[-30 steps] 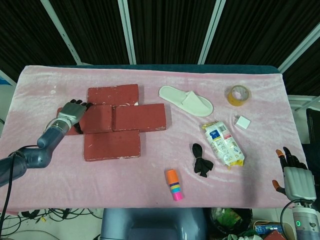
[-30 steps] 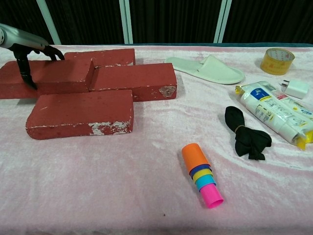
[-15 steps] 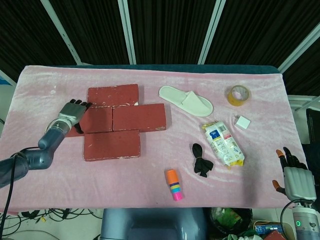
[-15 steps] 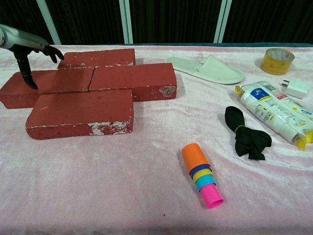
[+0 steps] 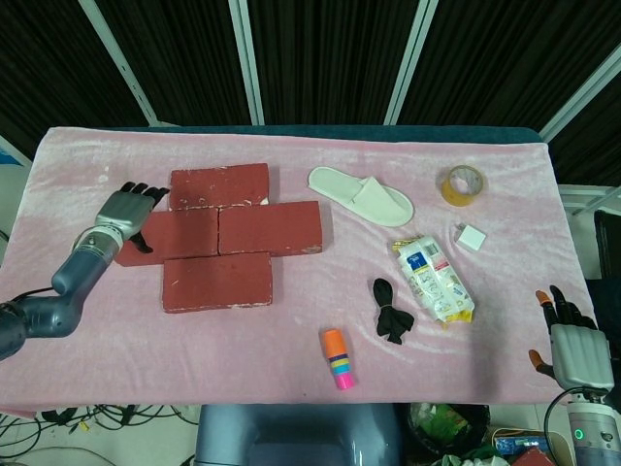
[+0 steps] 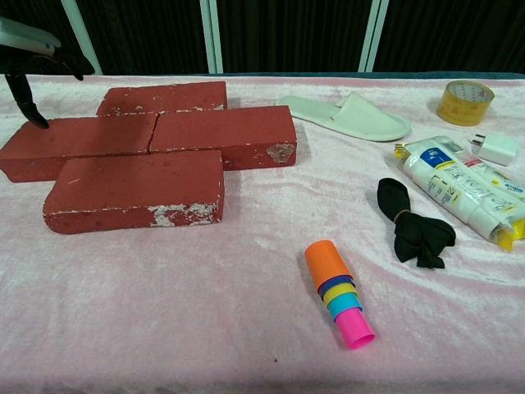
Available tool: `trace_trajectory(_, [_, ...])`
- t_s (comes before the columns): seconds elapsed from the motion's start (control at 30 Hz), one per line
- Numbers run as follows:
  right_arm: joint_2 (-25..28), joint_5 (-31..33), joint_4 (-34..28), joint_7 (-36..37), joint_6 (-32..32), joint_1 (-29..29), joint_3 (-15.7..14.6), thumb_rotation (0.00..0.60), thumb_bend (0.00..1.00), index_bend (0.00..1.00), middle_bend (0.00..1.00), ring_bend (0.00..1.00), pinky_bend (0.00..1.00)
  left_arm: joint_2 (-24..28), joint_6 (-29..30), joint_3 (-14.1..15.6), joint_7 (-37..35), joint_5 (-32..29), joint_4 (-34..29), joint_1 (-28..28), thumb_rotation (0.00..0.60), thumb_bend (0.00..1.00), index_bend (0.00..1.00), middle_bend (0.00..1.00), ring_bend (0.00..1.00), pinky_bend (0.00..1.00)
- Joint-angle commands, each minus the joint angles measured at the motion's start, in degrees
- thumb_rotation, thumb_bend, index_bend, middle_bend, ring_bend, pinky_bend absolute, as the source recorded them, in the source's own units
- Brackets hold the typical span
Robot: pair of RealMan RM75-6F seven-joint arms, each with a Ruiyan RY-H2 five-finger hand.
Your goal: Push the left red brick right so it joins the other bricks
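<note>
**Left brick seated against the stack, left hand above its left end**

Left hand sits over the left end of the left red brick, palm down, fingers spread and pointing toward the back brick. It holds nothing. In the chest view one dark fingertip hangs just above the brick's top-left corner; contact can't be confirmed. Forearm runs back toward the table's left edge.

The left red brick's right end butts the middle brick, with the front brick along its near side.

Right hand is at the near right table corner, fingers apart, empty, well clear of the bricks.
</note>
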Motion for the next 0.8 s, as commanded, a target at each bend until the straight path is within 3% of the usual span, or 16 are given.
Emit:
trace_trajectory(0.03, [0.00, 0.01, 0.02, -0.03, 0.09, -0.01, 0.05, 0.600, 0.15, 0.13, 0.04, 0.16, 0.29, 3.56, 2.83, -1.98, -4.68, 6.61, -2.94, 4.05, 0.600, 0.03, 0.00, 0.09, 0.00, 0.01])
trace_trajectory(0.23, [-0.03, -0.19, 0.15, -0.13, 0.24, 0.02, 0.09, 0.600, 0.16, 0.13, 0.04, 0.16, 0.29, 7.99, 13.68, -3.96, -14.38, 16.97, -8.08, 12.56, 0.600, 0.03, 0.00, 0.08, 0.00, 0.00])
trace_trajectory(0.27, [-0.04, -0.31, 0.20, -0.03, 0.39, 0.03, 0.16, 0.600, 0.16, 0.13, 0.04, 0.16, 0.29, 9.48, 18.06, -3.66, -17.51, 20.22, -10.25, 15.89, 0.600, 0.03, 0.00, 0.07, 0.00, 0.00])
trace_trajectory(0.47, [-0.17, -2.51, 1.00, 0.66, 1.53, 0.02, 0.06, 0.600, 0.16, 0.13, 0.03, 0.15, 0.26, 12.40, 37.25, 1.73, -26.27, 36.84, -13.01, 30.47, 0.600, 0.03, 0.00, 0.04, 0.00, 0.00])
trace_trajectory(0.67, [-0.56, -5.34, 2.56, 3.42, 3.05, -0.13, 0.13, 0.600, 0.16, 0.12, 0.02, 0.15, 0.25, 10.82, 48.13, 4.89, -27.41, 43.89, -11.10, 40.53, 0.600, 0.03, 0.00, 0.04, 0.00, 0.00])
trace_trajectory(0.8, [-0.90, -6.95, 3.82, 4.41, 3.96, -0.21, 0.10, 0.600, 0.16, 0.12, 0.02, 0.15, 0.25, 9.67, 52.31, 6.20, -28.73, 47.58, -9.74, 45.23, 0.600, 0.03, 0.00, 0.04, 0.00, 0.00])
